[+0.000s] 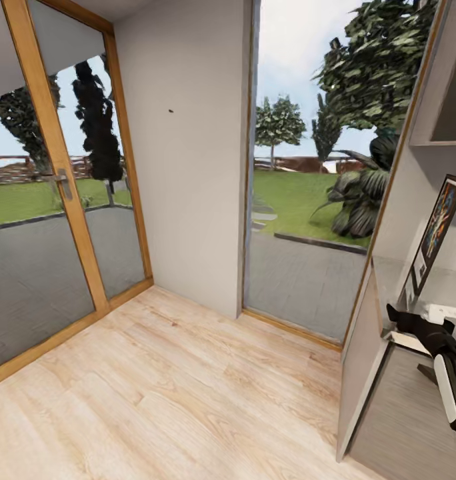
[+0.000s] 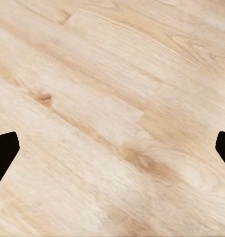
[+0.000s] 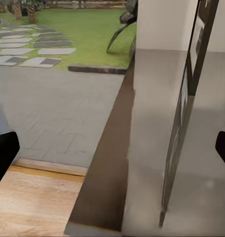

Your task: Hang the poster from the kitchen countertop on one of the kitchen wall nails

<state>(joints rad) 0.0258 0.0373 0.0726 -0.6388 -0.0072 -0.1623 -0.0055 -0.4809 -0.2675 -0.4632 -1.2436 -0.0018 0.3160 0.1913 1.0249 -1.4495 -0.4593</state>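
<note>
now | right gripper (image 3: 112,148): fingers spread wide, holding nothing, just short of the poster (image 1: 436,233) | left gripper (image 2: 112,148): fingers wide apart over wood floor (image 2: 112,98) | poster: upright on kitchen countertop (image 1: 448,290), long axis vertical, edge-on to gripper | wall nail (image 1: 171,111): on grey wall, well apart

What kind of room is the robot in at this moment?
Probably the corner of a kitchen in a house beside a garden: a countertop with a framed poster standing on it, a light wood floor, and a tall glass door facing lawn and trees.
</note>
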